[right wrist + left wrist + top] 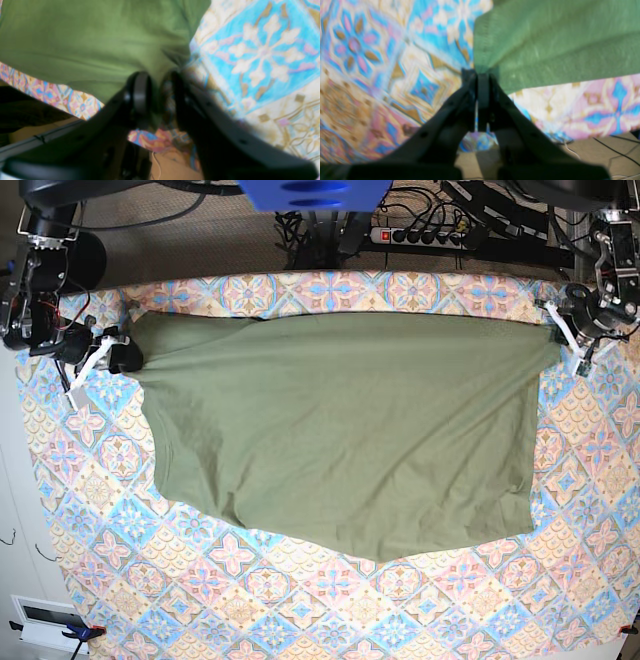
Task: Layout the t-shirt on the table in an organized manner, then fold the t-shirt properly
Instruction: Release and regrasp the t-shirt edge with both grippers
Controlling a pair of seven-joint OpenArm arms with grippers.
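We see the plain olive-green cotton t-shirt (340, 430) spread wide and softly wrinkled across the diamond-tiled blue, pink and cream tabletop (330, 600), its far edge stretched between both arms. Our left end effector (477, 75) is clenched on one green corner. Only the right wrist view shows the right end effector (156, 82) with jaws parted, cloth between them; whether it grips, we cannot tell.

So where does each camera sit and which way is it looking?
Left wrist: on the left arm, looking along its gripper, shut on a corner of the shirt over the table.
Right wrist: on the right arm, behind its gripper, jaws parted at the shirt's edge.
Base: overhead, looking down; both arms show at the shirt's top corners.
All views share the shirt and table.
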